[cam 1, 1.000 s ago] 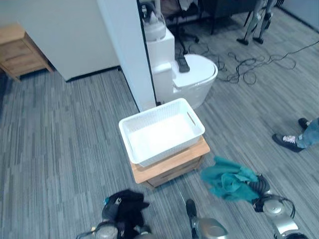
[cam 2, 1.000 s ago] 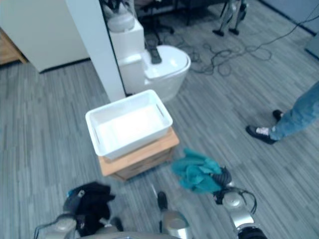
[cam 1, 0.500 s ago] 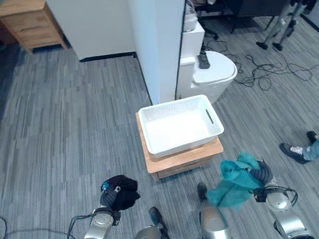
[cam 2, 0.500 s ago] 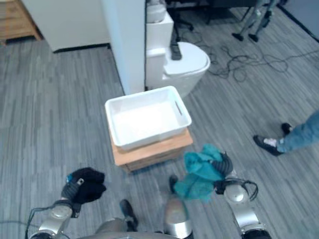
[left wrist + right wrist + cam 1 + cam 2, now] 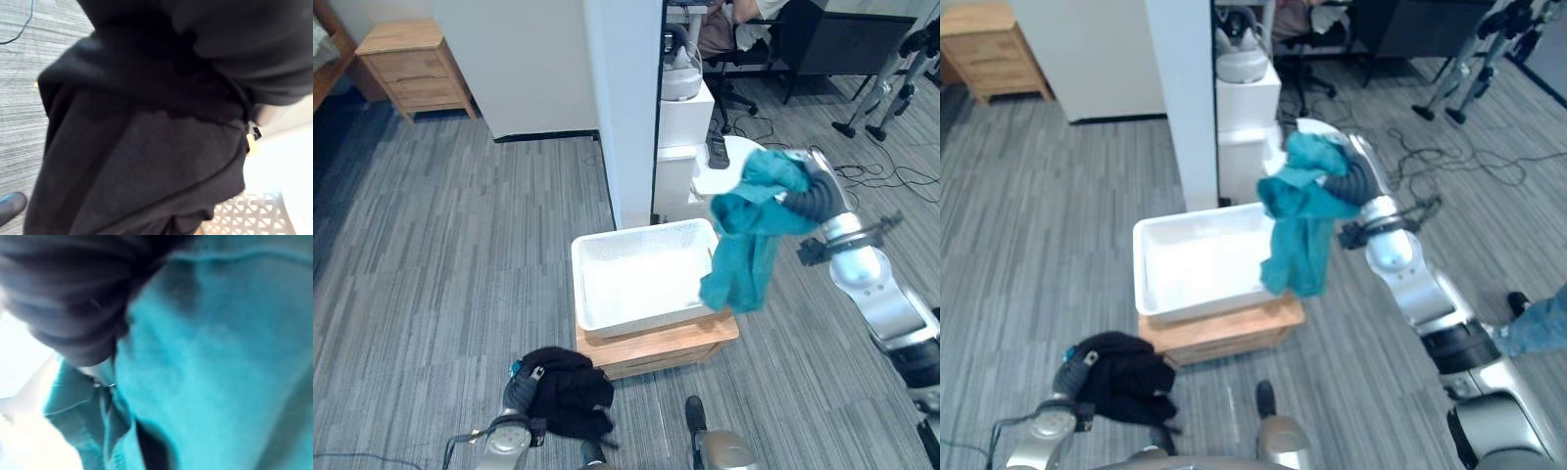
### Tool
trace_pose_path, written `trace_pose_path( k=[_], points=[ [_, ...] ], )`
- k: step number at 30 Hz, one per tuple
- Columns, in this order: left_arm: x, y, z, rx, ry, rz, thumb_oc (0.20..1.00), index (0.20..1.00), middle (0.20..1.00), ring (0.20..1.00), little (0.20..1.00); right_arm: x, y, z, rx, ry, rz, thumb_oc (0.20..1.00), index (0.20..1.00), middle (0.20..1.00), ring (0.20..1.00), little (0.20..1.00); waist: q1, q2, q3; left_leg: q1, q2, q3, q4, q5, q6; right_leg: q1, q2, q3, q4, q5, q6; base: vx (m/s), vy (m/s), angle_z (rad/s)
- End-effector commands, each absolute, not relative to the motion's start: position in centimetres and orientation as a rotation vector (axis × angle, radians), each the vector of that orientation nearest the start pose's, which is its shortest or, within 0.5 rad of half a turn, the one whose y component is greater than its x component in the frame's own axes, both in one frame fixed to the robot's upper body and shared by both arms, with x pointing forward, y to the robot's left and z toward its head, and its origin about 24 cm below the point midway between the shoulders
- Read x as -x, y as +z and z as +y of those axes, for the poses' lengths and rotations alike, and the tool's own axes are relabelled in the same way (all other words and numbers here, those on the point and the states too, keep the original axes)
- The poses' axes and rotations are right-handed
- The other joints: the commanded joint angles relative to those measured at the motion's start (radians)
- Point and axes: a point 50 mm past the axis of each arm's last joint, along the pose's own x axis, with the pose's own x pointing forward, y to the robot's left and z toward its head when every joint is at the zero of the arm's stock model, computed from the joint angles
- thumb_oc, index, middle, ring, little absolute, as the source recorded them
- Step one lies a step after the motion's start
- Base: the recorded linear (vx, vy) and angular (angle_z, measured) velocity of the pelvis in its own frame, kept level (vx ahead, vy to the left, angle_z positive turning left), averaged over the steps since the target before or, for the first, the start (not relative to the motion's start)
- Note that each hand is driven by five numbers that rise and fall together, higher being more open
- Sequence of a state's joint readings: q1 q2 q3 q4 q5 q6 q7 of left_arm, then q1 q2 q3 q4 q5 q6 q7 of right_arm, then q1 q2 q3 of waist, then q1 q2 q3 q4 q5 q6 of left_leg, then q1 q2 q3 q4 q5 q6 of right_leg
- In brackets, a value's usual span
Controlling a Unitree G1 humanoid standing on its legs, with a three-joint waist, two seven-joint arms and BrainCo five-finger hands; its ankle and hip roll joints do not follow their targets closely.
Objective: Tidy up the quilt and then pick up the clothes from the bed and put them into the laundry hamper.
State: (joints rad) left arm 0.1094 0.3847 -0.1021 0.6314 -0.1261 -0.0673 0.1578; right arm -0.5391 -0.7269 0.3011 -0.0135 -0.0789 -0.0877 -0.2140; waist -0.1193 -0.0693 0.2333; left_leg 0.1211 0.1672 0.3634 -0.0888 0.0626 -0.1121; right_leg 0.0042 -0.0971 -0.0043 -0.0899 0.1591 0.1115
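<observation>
The white mesh laundry hamper (image 5: 641, 277) sits on a low wooden stand (image 5: 658, 343). My right hand (image 5: 809, 199) is raised beside the hamper's right end, shut on a teal garment (image 5: 751, 238). The garment hangs down over the hamper's right rim and also shows up close in the right wrist view (image 5: 220, 372). My left hand (image 5: 522, 385) is low at the lower left, shut on a black garment (image 5: 570, 394) that bunches beside it. That black garment (image 5: 146, 142) covers the left wrist view, with a bit of the hamper's mesh (image 5: 244, 220) past it.
A white pillar (image 5: 625, 98) and a white rounded appliance (image 5: 683, 117) stand just behind the hamper. A wooden nightstand (image 5: 413, 65) is at the far left. Cables (image 5: 901, 176) lie on the carpet to the right. A person's jeans leg (image 5: 1540, 325) shows at the right edge.
The camera has shifted. My right hand has lifted the teal garment from low near the floor up to the hamper's right rim. My left hand stays low with the black garment.
</observation>
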Motion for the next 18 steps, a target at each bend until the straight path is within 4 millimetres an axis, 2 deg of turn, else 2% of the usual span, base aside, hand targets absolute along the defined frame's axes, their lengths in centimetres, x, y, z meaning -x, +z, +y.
trace_pose_path(
  k=[1,3,5,7,8,10,11,12,13,14,15,16,17,18],
  points=[
    [-19.7,-6.1,27.6,-0.345,0.240,0.509,0.200,0.200,0.200,0.200,0.200,-32.3,24.8,-16.2,0.774,0.057,-0.783,0.200,0.200,0.200,0.200,0.200,0.023,0.005,-0.019,0.021,0.014,0.019,0.002,-0.067,-0.017,0.001,-0.052,-0.020,0.003,-0.140,0.052,0.01,-0.080,0.14],
    [-20.7,-5.1,27.4,-0.337,0.231,0.450,0.200,0.200,0.200,0.200,0.200,-33.1,25.9,-14.4,0.809,0.094,-0.814,0.200,0.200,0.200,0.200,0.200,0.038,0.018,-0.016,0.006,0.024,0.006,0.002,-0.055,-0.026,0.001,-0.047,-0.033,0.003,-0.148,0.045,0.01,-0.091,0.22],
    [-21.0,-4.7,27.4,-0.332,0.231,0.431,0.200,0.200,0.200,0.200,0.200,-33.4,26.0,-14.1,0.822,0.100,-0.812,0.200,0.200,0.200,0.200,0.200,0.038,0.023,-0.013,0.001,0.026,0.002,0.002,-0.051,-0.029,0.001,-0.045,-0.036,0.003,-0.149,0.043,0.01,-0.045,0.14],
    [-21.5,-4.0,27.4,-0.330,0.231,0.392,0.200,0.200,0.200,0.200,0.200,-33.9,25.4,-13.8,0.828,0.103,-0.785,0.200,0.200,0.200,0.200,0.200,0.045,0.033,-0.009,-0.009,0.029,-0.007,0.002,-0.046,-0.032,0.000,-0.044,-0.046,0.003,-0.151,0.039,0.00,-0.068,0.28],
    [-22.0,-3.0,27.5,-0.331,0.229,0.339,0.200,0.200,0.200,0.200,0.200,-34.3,24.5,-13.8,0.822,0.107,-0.745,0.200,0.200,0.200,0.200,0.200,0.052,0.043,-0.003,-0.019,0.031,-0.014,0.002,-0.040,-0.034,-0.003,-0.043,-0.053,0.003,-0.152,0.035,-0.02,-0.066,0.18],
    [-22.2,-2.2,27.3,-0.268,0.244,0.295,0.200,0.200,0.200,0.200,0.200,-34.9,22.5,-14.2,0.823,0.094,-0.663,0.200,0.200,0.200,0.200,0.200,0.059,0.054,0.002,-0.030,0.031,-0.025,0.002,-0.035,-0.036,-0.006,-0.042,-0.060,0.003,-0.152,0.031,-0.01,-0.053,0.16],
    [-22.2,-2.2,27.3,-0.268,0.244,0.295,0.200,0.200,0.200,0.200,0.200,-34.9,22.5,-14.2,0.823,0.094,-0.663,0.200,0.200,0.200,0.200,0.200,0.059,0.054,0.002,-0.030,0.031,-0.025,0.002,-0.035,-0.036,-0.006,-0.042,-0.060,0.003,-0.152,0.031,-0.02,-0.049,0.25],
    [-22.7,-1.3,27.1,-0.244,0.245,0.245,0.200,0.200,0.200,0.200,0.200,-35.4,20.9,-14.6,0.821,0.084,-0.589,0.485,0.485,0.485,0.485,0.485,0.064,0.062,0.008,-0.035,0.032,-0.027,0.002,-0.032,-0.037,-0.007,-0.042,-0.063,0.003,-0.152,0.029,-0.03,-0.059,0.18],
    [-23.2,0.1,27.0,-0.224,0.234,0.179,0.200,0.200,0.200,0.200,0.200,-35.9,18.8,-15.6,0.848,0.059,-0.493,1.000,1.000,1.000,1.000,1.000,0.068,0.074,0.014,-0.041,0.031,-0.034,0.002,-0.028,-0.038,-0.008,-0.041,-0.068,0.003,-0.154,0.027,-0.03,-0.060,0.10],
    [-23.2,0.1,27.0,-0.224,0.234,0.180,0.200,0.200,0.200,0.200,0.200,-35.9,18.8,-15.6,0.848,0.059,-0.493,1.000,1.000,1.000,1.000,1.000,0.067,0.074,0.013,-0.041,0.031,-0.035,0.002,-0.028,-0.038,-0.008,-0.041,-0.068,0.003,-0.154,0.027,-0.03,-0.043,0.04],
    [-23.4,0.9,27.0,-0.220,0.229,0.143,0.200,0.200,0.200,0.200,0.200,-36.1,17.5,-16.2,0.851,0.043,-0.435,1.000,1.000,1.000,1.000,1.000,0.068,0.080,0.016,-0.045,0.031,-0.037,0.002,-0.026,-0.039,-0.010,-0.041,-0.071,0.003,-0.154,0.027,-0.04,-0.029,0.11],
    [-24.4,3.2,26.9,-0.220,0.219,0.035,0.200,0.200,0.200,0.200,0.200,-36.1,15.6,-17.7,0.890,-0.002,-0.351,1.000,1.000,1.000,1.000,1.000,0.065,0.094,0.020,-0.050,0.030,-0.040,0.002,-0.024,-0.041,-0.011,-0.041,-0.077,0.003,-0.158,0.026,-0.04,-0.035,0.17],
    [-24.9,4.5,26.8,-0.230,0.212,-0.020,0.200,0.200,0.200,0.200,0.200,-36.0,15.4,-18.5,0.926,-0.027,-0.340,1.000,1.000,1.000,1.000,1.000,0.063,0.098,0.020,-0.050,0.030,-0.042,0.002,-0.023,-0.041,-0.010,-0.040,-0.077,0.003,-0.160,0.026,-0.03,-0.023,0.23],
    [-24.9,4.5,26.8,-0.230,0.211,-0.020,0.200,0.200,0.200,0.200,0.200,-36.0,15.4,-18.5,0.927,-0.028,-0.340,1.000,1.000,1.000,1.000,1.000,0.063,0.098,0.020,-0.050,0.031,-0.042,0.002,-0.024,-0.041,-0.010,-0.040,-0.077,0.003,-0.160,0.026,-0.01,-0.007,0.19]
  ],
)
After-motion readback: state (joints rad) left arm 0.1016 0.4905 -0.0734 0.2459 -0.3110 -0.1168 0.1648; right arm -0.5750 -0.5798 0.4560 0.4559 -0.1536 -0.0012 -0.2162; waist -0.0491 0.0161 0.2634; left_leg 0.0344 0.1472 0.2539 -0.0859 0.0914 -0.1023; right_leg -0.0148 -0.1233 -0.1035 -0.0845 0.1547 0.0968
